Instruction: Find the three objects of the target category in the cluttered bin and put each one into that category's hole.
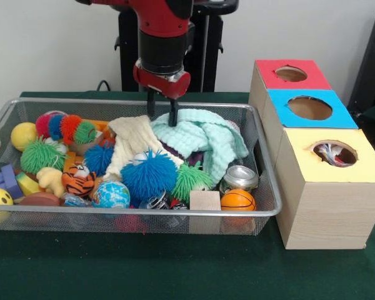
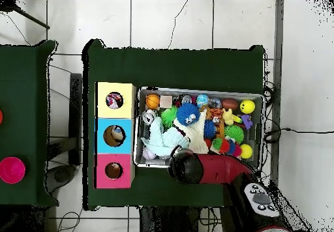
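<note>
No text, label, brand name, number or sign can be read in either view. The three box tops, red [image 1: 292,74], blue [image 1: 309,108] and yellow [image 1: 335,154], are seen to carry plain colour only, with no lettering beside their holes. The metal can [image 1: 239,178] in the bin [image 1: 262,215] is not shown clearly enough for any print to be made out, and the markings on the globe ball [image 1: 110,195] cannot be read as words.
</note>
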Controlling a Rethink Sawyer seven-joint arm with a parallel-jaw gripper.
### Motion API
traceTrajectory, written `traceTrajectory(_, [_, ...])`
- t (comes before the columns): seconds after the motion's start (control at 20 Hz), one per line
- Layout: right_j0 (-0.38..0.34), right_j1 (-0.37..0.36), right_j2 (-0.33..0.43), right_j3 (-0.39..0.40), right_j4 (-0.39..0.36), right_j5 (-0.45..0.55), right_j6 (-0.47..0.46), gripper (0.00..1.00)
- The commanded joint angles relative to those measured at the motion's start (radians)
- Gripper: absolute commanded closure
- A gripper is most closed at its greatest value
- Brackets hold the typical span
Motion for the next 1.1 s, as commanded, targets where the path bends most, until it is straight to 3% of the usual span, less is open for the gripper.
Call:
traceTrajectory(0.05, [-0.006, 0.139, -0.001, 0.038, -0.065, -0.016, 0.002, 0.0])
traceTrajectory(0.4, [0.079, 0.133, -0.024, 0.015, 0.002, 0.008, 0.062, 0.0])
traceTrajectory(0.7, [0.104, 0.136, -0.022, 0.011, 0.051, 0.015, 0.09, 0.0])
traceTrajectory(0.75, [0.106, 0.136, -0.019, 0.013, 0.059, 0.015, 0.093, 1.0])
traceTrajectory(1.1, [0.128, 0.12, -0.024, -0.002, 0.101, 0.03, 0.107, 1.0])
